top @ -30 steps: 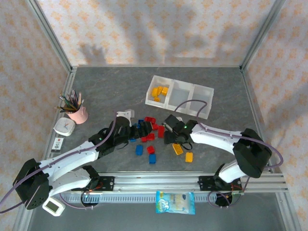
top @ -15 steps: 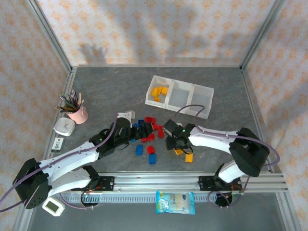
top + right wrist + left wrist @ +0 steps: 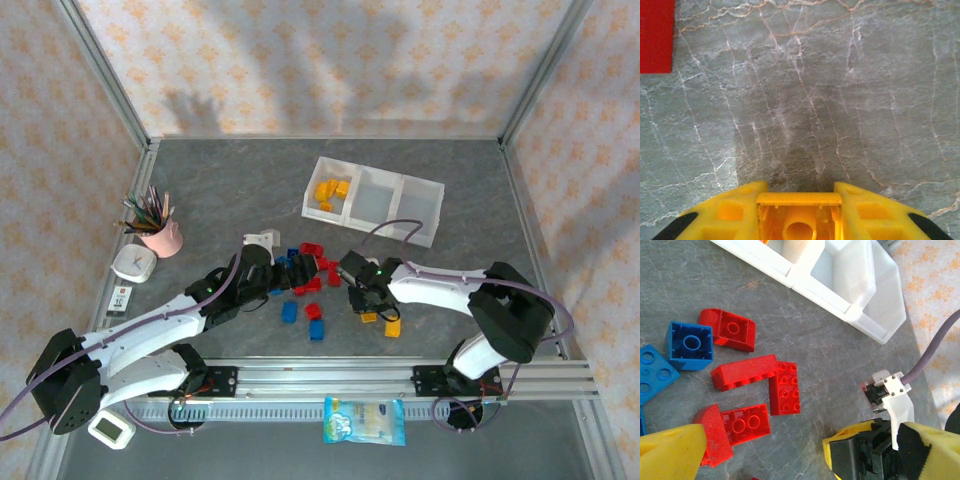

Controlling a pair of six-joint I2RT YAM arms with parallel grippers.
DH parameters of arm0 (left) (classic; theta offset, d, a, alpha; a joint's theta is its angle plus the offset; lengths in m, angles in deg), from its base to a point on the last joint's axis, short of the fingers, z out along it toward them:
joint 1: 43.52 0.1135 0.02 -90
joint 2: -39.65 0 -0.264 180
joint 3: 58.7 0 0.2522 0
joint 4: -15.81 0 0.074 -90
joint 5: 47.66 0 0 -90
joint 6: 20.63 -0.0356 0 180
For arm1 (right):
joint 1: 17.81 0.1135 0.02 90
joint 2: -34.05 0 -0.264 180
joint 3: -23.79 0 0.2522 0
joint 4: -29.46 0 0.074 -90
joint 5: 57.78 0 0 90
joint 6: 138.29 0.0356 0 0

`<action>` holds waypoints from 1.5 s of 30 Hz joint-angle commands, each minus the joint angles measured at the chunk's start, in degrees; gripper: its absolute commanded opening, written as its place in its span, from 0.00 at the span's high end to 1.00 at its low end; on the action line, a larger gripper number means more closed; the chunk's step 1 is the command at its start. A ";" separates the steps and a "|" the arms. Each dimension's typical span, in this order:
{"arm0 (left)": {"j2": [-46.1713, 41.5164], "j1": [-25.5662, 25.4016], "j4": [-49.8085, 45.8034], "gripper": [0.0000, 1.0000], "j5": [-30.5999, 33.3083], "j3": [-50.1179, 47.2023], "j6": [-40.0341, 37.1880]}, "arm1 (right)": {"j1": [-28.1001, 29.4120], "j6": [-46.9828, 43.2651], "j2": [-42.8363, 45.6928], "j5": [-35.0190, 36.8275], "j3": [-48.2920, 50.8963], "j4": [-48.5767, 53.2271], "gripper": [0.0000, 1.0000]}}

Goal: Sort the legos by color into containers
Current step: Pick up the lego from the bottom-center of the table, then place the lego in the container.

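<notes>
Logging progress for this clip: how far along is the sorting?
Done: several yellow bricks sit in the tray's left compartment. In hand: the right gripper grips another yellow brick. Left: one yellow, plus the reds and blues, lie on the table.

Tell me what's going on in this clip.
Two arms are sorting lego bricks by colour. The right gripper is shut on a yellow brick low over the table. The left gripper is open over the red and blue bricks. Several yellow bricks lie in the left compartment of the white tray.
</notes>
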 commanded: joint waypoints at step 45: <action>5.30 16.41 0.10 0.01 -2.73 9.46 -9.33 | -17.67 -16.34 -35.47 8.92 -64.86 -2.51 0.48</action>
